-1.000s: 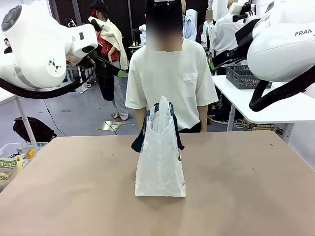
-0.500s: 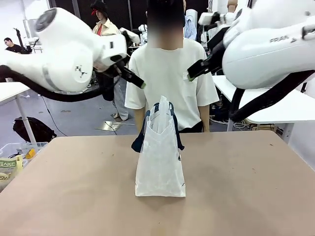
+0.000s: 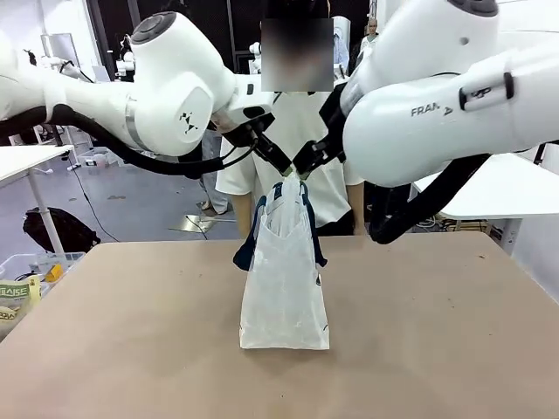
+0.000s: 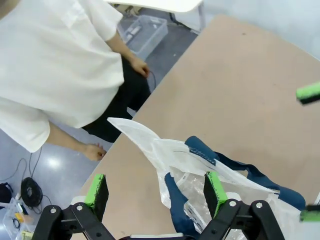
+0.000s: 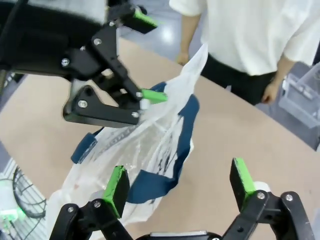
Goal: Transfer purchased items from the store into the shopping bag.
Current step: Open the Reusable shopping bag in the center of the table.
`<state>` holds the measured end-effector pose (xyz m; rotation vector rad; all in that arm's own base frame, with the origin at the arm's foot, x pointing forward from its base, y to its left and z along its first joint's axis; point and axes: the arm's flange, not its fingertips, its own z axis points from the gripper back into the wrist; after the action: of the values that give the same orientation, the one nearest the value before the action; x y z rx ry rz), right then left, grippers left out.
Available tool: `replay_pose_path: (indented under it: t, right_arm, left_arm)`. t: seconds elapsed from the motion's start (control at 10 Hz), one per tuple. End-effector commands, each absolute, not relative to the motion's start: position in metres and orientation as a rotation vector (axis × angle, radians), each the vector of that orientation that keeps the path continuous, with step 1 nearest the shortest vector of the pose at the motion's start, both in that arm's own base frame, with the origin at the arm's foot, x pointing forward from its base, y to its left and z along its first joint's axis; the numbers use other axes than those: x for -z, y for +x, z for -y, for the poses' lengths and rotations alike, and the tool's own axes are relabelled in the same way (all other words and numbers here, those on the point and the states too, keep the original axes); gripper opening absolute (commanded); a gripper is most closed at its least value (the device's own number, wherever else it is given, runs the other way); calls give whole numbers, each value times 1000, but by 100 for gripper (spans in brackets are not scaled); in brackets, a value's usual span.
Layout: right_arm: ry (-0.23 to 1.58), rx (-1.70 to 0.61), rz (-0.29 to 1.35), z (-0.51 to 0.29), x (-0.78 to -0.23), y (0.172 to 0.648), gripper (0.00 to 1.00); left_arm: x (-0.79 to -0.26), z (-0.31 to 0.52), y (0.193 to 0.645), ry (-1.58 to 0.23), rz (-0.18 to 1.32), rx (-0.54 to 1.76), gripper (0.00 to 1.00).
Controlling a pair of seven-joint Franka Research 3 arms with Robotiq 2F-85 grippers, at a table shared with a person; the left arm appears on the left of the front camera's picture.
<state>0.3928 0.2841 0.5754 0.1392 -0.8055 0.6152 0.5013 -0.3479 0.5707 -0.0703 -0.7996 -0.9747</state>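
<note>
The bag (image 3: 284, 279) is seen upright at the middle of the desk (image 3: 454, 332), with its navy handles (image 3: 247, 249) hung down at its sides. Both arms are held just above its top: the left arm (image 3: 166, 83) from the left, the right arm (image 3: 437, 105) from the right. The left jaws are spread wide, with the bag's raised edge (image 4: 135, 135) ahead between the pads (image 4: 96, 196) and nothing gripped. The right jaws are likewise wide and empty, one pad over the bag, the other over bare desk. A person (image 3: 295, 122) in a white shirt is stood at the far edge.
</note>
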Motion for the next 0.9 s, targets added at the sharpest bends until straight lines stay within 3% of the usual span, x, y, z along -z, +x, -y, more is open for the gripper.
replay_pose_path:
  t: [0.0,0.8]
  right_arm:
    - [110,-587,762,-303,-572,399,100]
    - [88,-516,686,-333,-533,426,100]
  left_arm:
    - [-574,353,510,-66,754,972,100]
    - [-551,363,519,-48,673,958,100]
